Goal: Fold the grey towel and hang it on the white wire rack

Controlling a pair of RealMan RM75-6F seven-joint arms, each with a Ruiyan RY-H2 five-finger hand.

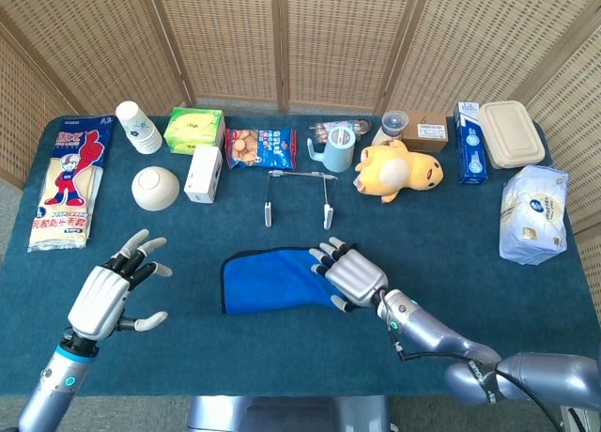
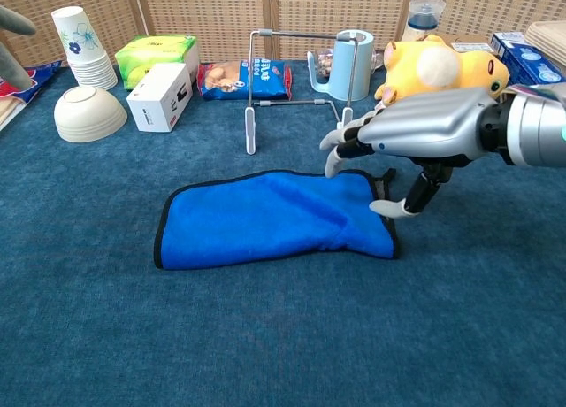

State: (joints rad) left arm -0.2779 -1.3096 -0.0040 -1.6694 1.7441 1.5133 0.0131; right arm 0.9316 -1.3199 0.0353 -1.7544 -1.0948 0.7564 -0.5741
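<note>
The towel (image 1: 268, 280) (image 2: 265, 219) looks bright blue with a dark edge and lies folded flat on the table in front of me. The white wire rack (image 1: 300, 174) (image 2: 305, 35) stands upright just behind it. My right hand (image 1: 347, 274) (image 2: 416, 137) hovers over the towel's right end with its fingers spread and nothing in them; the thumb hangs close to the towel's right edge. My left hand (image 1: 108, 296) is at the near left, well clear of the towel, fingers apart and empty.
Behind the rack stand a light blue mug (image 2: 349, 66) and a yellow plush toy (image 2: 438, 66). A white box (image 2: 161, 95), a bowl (image 2: 88, 113), stacked paper cups (image 2: 81, 40) and a green tissue box (image 2: 157, 55) fill the back left.
</note>
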